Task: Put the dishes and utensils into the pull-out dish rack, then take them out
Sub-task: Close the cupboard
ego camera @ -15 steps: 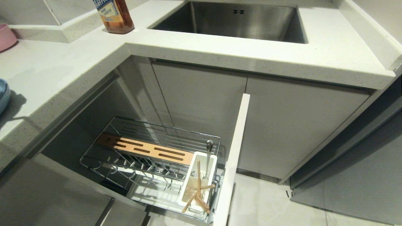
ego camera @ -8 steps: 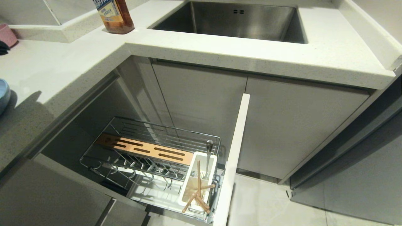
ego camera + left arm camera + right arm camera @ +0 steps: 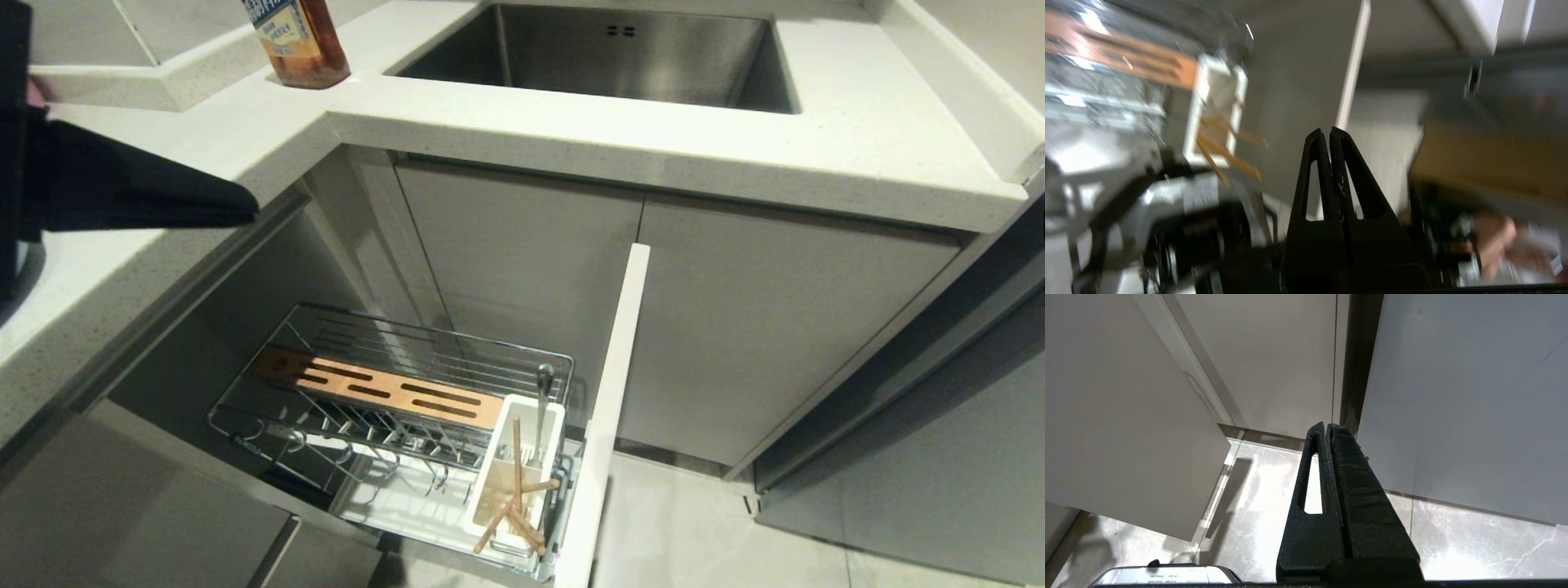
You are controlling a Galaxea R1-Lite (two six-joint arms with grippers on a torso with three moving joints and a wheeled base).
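Note:
The pull-out dish rack (image 3: 392, 384) stands drawn out below the counter, its pale cabinet front (image 3: 608, 408) at the right end. In its white utensil holder (image 3: 522, 457) stand the wooden chopsticks (image 3: 516, 490) and the metal spoon (image 3: 542, 392). No dish sits between the prongs; the dishes are out of view. My left gripper (image 3: 245, 214) hangs shut and empty over the counter edge, up and to the left of the rack. The left wrist view has the left gripper (image 3: 1329, 132) shut, with the holder (image 3: 1216, 102) and chopsticks (image 3: 1229, 151) beyond it. My right gripper (image 3: 1327, 426) is shut, parked above the floor.
A brown bottle (image 3: 298, 41) stands on the white countertop (image 3: 816, 139) beside the steel sink (image 3: 620, 49). Closed cabinet doors (image 3: 735, 327) face the rack's right side. Pale floor tiles (image 3: 702, 539) lie in front of them.
My left arm has swung in from the left edge of the head view, over the counter toward the rack opening, and now covers the blue plate there. The rack and utensils have not moved.

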